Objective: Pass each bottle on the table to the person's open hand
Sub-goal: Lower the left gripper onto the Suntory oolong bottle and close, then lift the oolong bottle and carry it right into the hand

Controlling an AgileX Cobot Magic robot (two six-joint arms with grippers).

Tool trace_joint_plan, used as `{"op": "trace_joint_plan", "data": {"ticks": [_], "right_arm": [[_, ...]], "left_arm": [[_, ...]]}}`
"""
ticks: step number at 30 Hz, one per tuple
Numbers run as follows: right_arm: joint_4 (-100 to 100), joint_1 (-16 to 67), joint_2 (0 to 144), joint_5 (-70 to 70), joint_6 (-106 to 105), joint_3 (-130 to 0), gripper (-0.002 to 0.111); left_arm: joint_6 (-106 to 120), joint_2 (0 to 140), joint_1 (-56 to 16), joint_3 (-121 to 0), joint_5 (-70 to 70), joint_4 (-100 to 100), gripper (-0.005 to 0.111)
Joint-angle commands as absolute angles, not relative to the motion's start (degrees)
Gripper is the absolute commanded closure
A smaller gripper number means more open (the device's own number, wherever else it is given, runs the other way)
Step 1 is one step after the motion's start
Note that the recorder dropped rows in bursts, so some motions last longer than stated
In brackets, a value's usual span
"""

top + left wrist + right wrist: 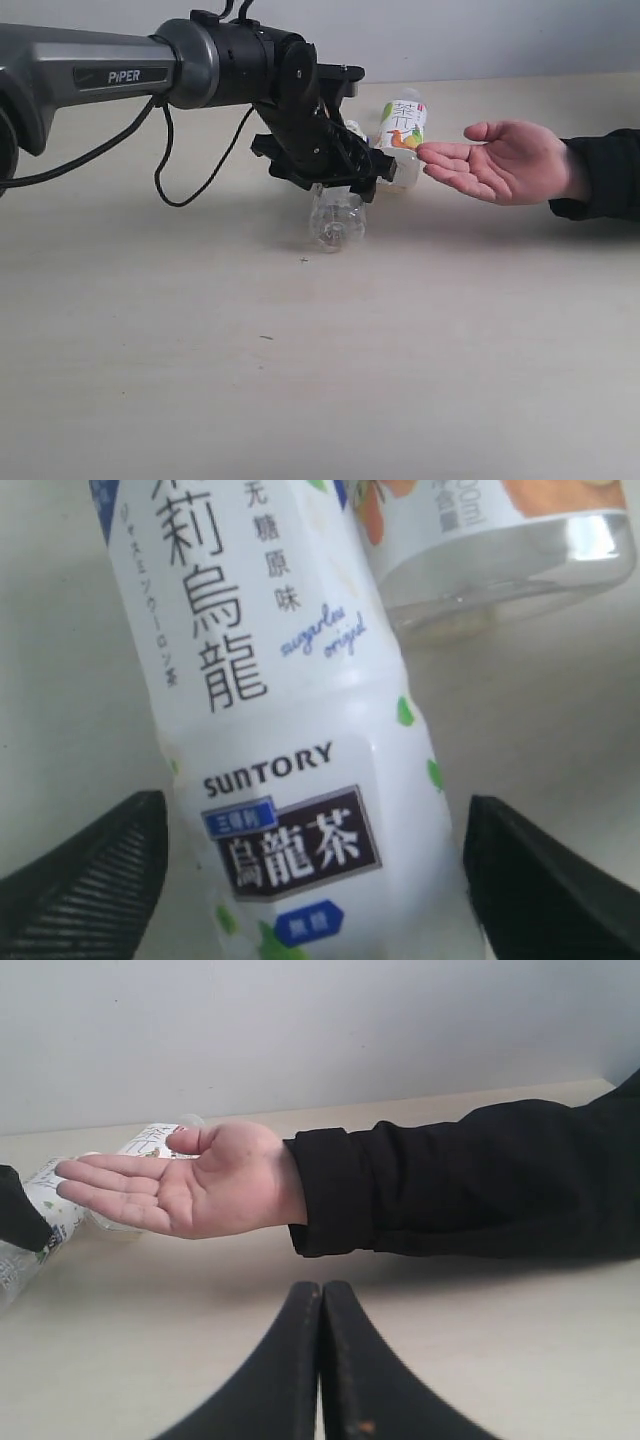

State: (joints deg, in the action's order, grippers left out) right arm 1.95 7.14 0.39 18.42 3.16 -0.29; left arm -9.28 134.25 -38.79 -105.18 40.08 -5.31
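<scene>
My left gripper [393,172] [315,805] is closing on the blue-white labelled bottle [290,730] [406,171], with a black finger [90,875] on each side of its white label. The bottle lies just short of the fingertips of the person's open hand [505,160] [190,1185]. The fruit-picture bottle [403,122] [490,530] sits on the table [300,380] just behind. The blue-white labelled bottle [336,214] lies under the arm, base toward the exterior view. No pink bottle shows. My right gripper [322,1295] is shut and empty, well above the table in front of the hand.
The person's black sleeve [605,175] [470,1180] reaches in from the right. A black cable [185,190] loops down from the left arm [120,70] to the tabletop. A pale wall runs behind the table's far edge.
</scene>
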Motion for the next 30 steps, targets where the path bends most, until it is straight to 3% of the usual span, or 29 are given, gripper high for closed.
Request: {"op": "trace_joint_plan", "data": {"ticks": [1,13,16,21,23,30], "right_arm": [[2.1,7.0,0.0,18.0,3.1,0.0,0.108],[2.1,7.0,0.0,18.0,3.1,0.0,0.108],[2.1,7.0,0.0,18.0,3.1,0.0,0.108],[2.1,7.0,0.0,18.0,3.1,0.0,0.108],[2.1,7.0,0.0,18.0,3.1,0.0,0.108],[2.1,7.0,0.0,18.0,3.1,0.0,0.108]], "left_arm": [[-9.9,134.5,-38.6,-105.6,38.9,-5.3,0.030],[-9.4,136.2,-38.6,-105.6,40.5,-4.7,0.034],[-9.4,135.8,-38.5,-105.6,40.7,-4.2,0.051],[-13.2,134.5,-36.7,-105.6,42.6,-4.0,0.094],[-15.2,134.2,-35.6,-105.6,43.7,-4.0,0.106],[-15.3,132.8,-33.7,-105.6,47.9,-3.1,0.107]]}}
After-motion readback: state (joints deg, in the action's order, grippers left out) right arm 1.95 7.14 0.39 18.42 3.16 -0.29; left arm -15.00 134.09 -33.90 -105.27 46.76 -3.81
